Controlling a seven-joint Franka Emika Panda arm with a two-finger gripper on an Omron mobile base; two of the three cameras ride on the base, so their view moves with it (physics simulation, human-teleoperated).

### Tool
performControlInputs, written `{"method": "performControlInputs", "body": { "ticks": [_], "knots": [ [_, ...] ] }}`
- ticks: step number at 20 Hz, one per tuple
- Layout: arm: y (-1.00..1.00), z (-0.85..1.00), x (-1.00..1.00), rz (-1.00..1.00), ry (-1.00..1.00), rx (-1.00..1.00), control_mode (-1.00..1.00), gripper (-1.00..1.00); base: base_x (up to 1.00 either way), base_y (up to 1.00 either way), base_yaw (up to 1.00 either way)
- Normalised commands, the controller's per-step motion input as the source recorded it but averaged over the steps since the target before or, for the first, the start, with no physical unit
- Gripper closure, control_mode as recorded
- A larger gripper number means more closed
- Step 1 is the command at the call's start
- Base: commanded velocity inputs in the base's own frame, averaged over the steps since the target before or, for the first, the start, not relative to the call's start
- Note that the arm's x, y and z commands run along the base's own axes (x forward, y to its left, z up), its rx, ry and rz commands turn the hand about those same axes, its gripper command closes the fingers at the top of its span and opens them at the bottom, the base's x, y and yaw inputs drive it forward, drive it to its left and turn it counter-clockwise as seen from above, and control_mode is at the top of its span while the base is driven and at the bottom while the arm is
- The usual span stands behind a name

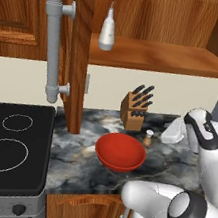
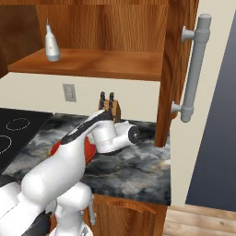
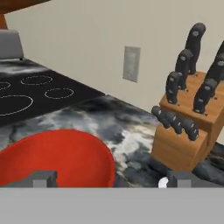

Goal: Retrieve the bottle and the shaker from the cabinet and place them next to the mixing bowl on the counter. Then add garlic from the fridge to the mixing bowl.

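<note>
A white bottle [image 1: 108, 29] [image 2: 51, 44] stands upright on the open cabinet's shelf [image 1: 161, 57]. On the marble counter sits the red mixing bowl [image 1: 120, 151] [image 3: 57, 157]. The small brown shaker [image 1: 148, 137] with a pale top stands just right of the bowl. My gripper [image 1: 170, 134] [image 3: 111, 180] hovers low over the counter to the right of the shaker. It is open and holds nothing. The hand view looks over the bowl's rim toward the stove. In the right base view my arm hides most of the bowl [image 2: 87, 154]. Garlic and fridge are out of view.
A wooden knife block [image 1: 135, 108] [image 3: 188, 127] stands against the wall behind the bowl and shaker. The black stove [image 1: 7, 149] lies to the left. The open cabinet doors with grey handles [image 1: 53, 45] [image 2: 196, 69] hang over both counter ends. A wall outlet [image 3: 131, 63] sits above the counter.
</note>
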Motion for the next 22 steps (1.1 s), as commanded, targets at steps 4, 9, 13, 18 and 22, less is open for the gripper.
{"method": "performControlInputs", "body": {
  "ticks": [4, 9, 13, 18, 22],
  "knots": [
    [0.75, 0.61, -0.25, -0.17, 0.00, -0.02, -1.00, -1.00, 0.00, 0.00, 0.00],
    [0.55, 0.69, -0.36, -0.20, 0.00, 0.00, -1.00, -1.00, 0.00, 0.00, 0.00],
    [0.45, 0.81, -0.43, -0.20, 0.00, 0.00, -1.00, -1.00, 0.00, 0.00, 0.00],
    [0.37, 0.90, -0.39, -0.19, 0.02, 0.00, -1.00, -1.00, 0.00, 0.00, 0.00],
    [0.37, 0.95, -0.28, -0.18, 0.09, 0.00, -1.00, -1.00, 0.00, 0.00, 0.00]
  ]
}}
